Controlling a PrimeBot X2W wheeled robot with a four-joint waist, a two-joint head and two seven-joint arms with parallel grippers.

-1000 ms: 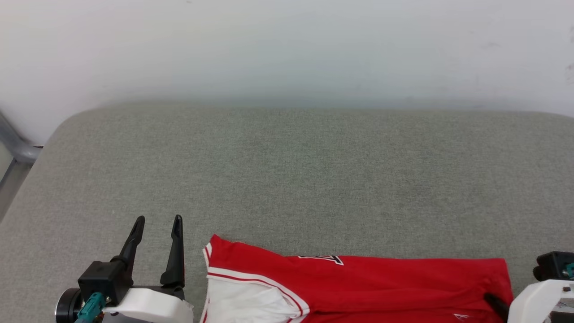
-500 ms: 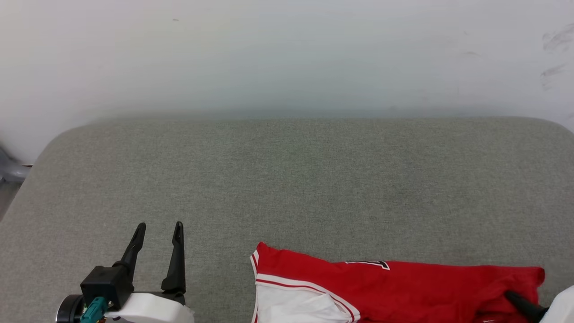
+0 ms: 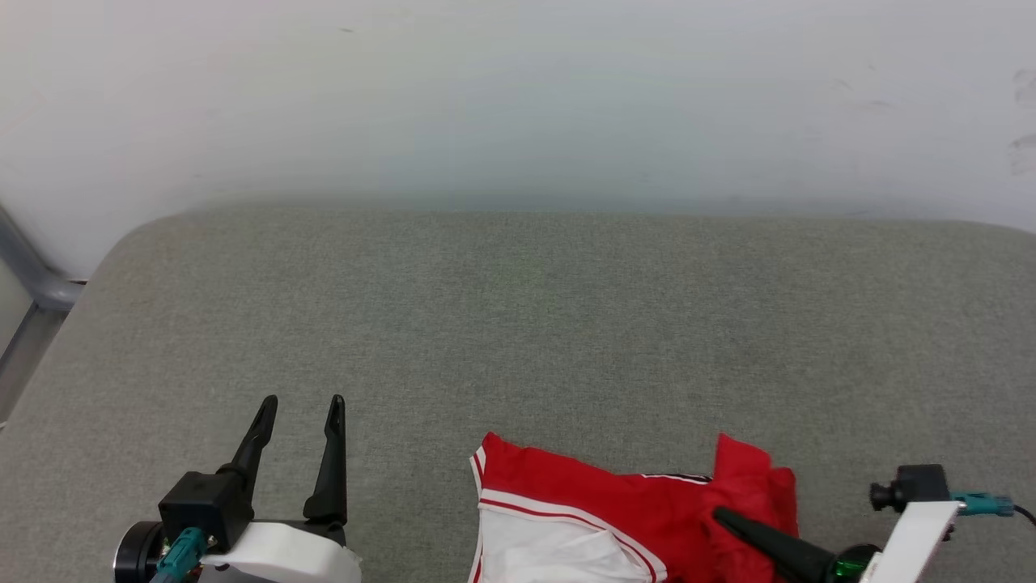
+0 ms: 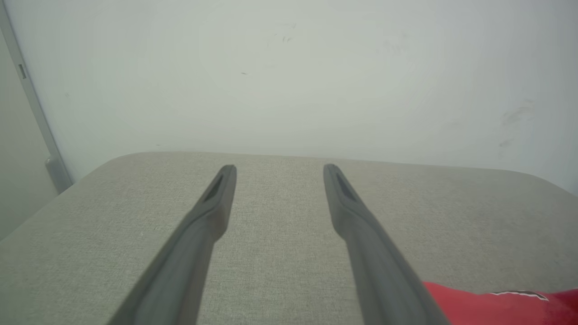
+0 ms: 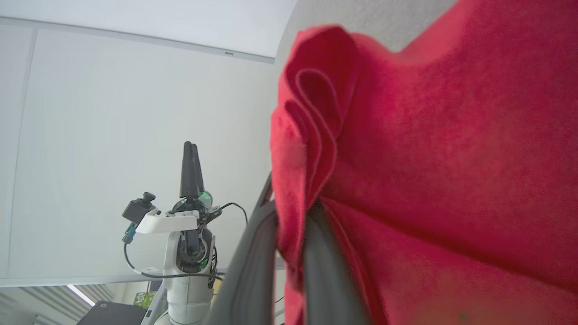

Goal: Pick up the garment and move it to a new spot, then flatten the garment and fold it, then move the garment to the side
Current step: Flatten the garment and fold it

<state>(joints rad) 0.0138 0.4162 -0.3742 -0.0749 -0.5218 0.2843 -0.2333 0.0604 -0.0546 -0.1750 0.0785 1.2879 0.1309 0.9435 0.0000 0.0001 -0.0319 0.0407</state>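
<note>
Head view: the red jersey shirt with white sleeves and red-white striped trim, the garment, lies on the grey-green padded fabric surface, at that surface's near edge and right of its middle. It looks thin, soft and light, so it should sag and crumple under any pull. It will not slide as one piece, and a pinch at a single point drags the rest into folds. A hem corner or a shoulder seam seems the best place to take hold, ideally two such points at once. One end is already bunched up into a peak, where the right gripper has its dark fingers clenched on the red cloth. A sliver of black print with a white outline shows along the top fold. The left gripper hovers over the surface's near left part, its fingers spread and empty.

Left wrist view: the left gripper is parted wide above the padded surface, with nothing between its fingers. A red edge of the garment shows at the surface's near right.

Right wrist view: the right gripper pinches a doubled fold of the garment, and the cloth drapes loosely around its fingers.
</note>
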